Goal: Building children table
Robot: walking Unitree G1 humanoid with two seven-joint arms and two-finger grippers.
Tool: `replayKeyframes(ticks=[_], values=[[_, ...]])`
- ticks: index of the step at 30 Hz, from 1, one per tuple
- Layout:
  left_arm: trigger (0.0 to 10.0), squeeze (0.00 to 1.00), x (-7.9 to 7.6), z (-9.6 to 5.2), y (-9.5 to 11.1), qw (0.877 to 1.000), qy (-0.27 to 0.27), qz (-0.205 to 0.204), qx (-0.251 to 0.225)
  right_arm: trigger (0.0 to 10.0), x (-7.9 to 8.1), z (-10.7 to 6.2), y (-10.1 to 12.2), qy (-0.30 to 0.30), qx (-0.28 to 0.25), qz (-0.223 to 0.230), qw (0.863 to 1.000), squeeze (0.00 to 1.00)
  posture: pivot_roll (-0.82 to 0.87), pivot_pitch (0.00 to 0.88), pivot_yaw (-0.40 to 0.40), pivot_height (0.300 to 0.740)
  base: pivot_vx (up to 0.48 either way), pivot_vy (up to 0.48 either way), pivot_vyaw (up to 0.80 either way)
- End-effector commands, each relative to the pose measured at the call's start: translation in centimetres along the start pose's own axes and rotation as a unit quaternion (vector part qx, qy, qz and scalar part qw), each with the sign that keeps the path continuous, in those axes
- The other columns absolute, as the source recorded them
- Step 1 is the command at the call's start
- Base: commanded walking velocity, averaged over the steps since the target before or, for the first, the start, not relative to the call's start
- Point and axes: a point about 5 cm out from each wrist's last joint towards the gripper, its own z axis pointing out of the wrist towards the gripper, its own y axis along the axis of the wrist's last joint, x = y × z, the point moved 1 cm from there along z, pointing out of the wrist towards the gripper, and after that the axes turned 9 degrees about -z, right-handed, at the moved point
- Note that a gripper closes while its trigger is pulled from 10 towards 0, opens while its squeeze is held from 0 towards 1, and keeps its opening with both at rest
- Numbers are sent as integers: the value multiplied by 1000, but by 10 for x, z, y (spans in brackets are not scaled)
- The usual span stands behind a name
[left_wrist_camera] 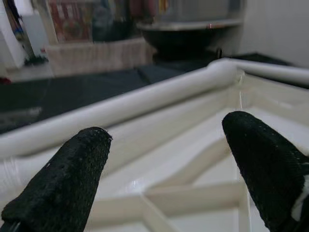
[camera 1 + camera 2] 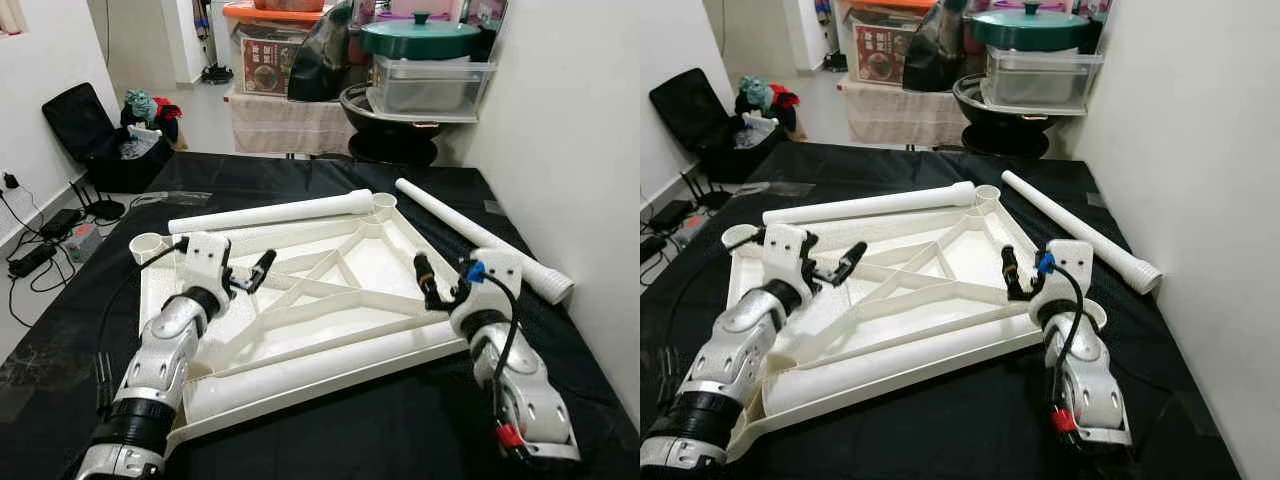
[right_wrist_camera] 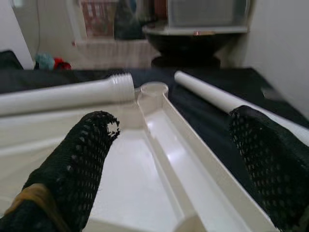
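A white plastic tabletop (image 2: 375,260) lies upside down on the black cloth, its crossed ribs facing up. One white leg tube (image 2: 270,212) rests along its far edge beside a corner socket (image 2: 385,203). A second tube (image 2: 480,238) lies on the cloth to the right, and a third (image 2: 300,375) along the near edge. My left gripper (image 2: 255,275) hovers open over the tabletop's left part, nothing between its fingers (image 1: 72,169). Over the right rim my right gripper (image 2: 445,280) is open and empty, its fingers (image 3: 82,154) spread wide toward the far corner socket (image 3: 153,89).
The black cloth (image 2: 400,420) covers a table. A white wall (image 2: 570,150) runs close along the right. Behind stand a rack with pots and storage boxes (image 2: 420,70). A black suitcase (image 2: 95,130) and cables (image 2: 40,250) lie at the left.
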Motion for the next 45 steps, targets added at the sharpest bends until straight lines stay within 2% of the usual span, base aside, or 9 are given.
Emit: replayKeyframes(ticks=[1, 2, 9, 19, 45], values=[[10000, 0, -5, 3, 7, 1000, -1, 7, -18, 10000, 2, 2, -2, -4, 0, 3, 1000, 0, 56, 0, -44, 740, 0, 0, 0], [10000, 0, -9, 5, 12, 999, -3, 13, -30, 10000, 6, 4, 0, -1, -3, -4, 1000, 0, 60, 0, -44, 740, 0, -371, 0], [10000, 0, -12, 6, 16, 999, -8, 19, -38, 10000, 15, 5, 0, 8, -4, -6, 1000, 0, 64, 0, -46, 740, 0, -417, 0], [10000, 0, -11, 6, 19, 999, -1, 17, -46, 10000, 9, 10, 5, -4, -12, -8, 1000, 0, 69, 0, -54, 740, 0, -450, 0], [10000, 0, -8, 5, 24, 997, 12, -2, -70, 10000, 6, 10, 0, -14, -5, 5, 1000, 0, 63, 0, -50, 740, 0, 0, 59]])
